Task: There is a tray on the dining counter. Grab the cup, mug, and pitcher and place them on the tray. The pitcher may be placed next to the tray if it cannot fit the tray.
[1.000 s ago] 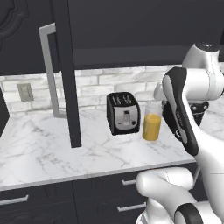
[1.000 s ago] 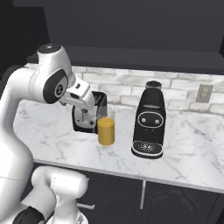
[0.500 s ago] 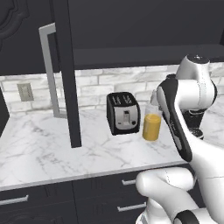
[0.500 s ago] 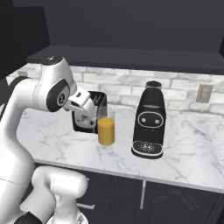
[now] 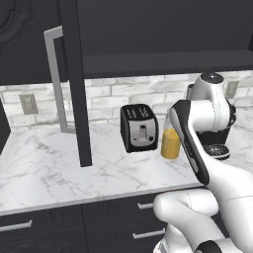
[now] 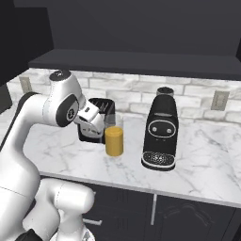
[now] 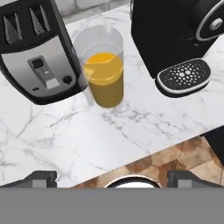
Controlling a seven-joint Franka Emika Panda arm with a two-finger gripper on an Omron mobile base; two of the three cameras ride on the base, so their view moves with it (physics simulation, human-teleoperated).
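Since a second ago my arm has swung in and lowered its hand toward the pitcher, while the pitcher, toaster and coffee machine have kept their places. The pitcher stands upright on the marble surface, between the toaster and the coffee machine, just beside the toaster. I judge the task to be at its start: the pitcher is not yet grasped, and I see nothing carried. The cup, the mug and the tray are all left to deal with, so the whole job remains.

In the hand view the gripper looks down on the pitcher with its two tips spread wide, empty. The pitcher's handle is hard to make out through the clear glass. In the left base view my own arm hides the gripper's fingers.
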